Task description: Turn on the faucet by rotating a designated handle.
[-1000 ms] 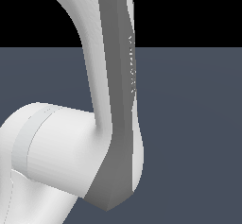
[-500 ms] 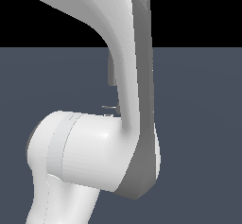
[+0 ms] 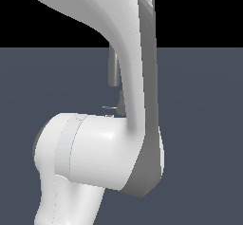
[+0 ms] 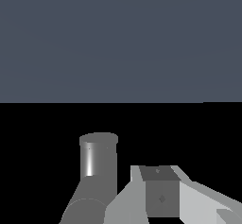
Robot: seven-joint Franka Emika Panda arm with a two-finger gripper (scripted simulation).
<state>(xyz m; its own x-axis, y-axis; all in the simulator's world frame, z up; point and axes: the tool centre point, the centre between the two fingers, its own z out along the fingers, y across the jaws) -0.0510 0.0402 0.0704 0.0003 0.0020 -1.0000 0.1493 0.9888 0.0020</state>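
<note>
Swinging toward the exterior view's right over the past second, the white robot arm [image 3: 95,157] has uncovered a strip of the faucet [image 3: 113,70] that it earlier hid entirely: a grey vertical piece now shows between the arm's upper link and the dark floor [image 3: 204,124] behind, with a thin rod that appears to be the handle [image 3: 109,107] sticking out sideways just below it, toward the exterior view's left. Most of the tap is hidden behind the arm. In the wrist view a grey cylinder [image 4: 98,159], seemingly part of the faucet, stands just beside the end effector [image 4: 160,194], though whether the two touch cannot be told. Only one blocky finger [image 4: 159,190] is plainly visible, so whether the end effector is wide or narrow cannot be told. Judging by this, the arm is near the fixture; nothing shows the handle gripped, and the rotation appears yet to be done
</note>
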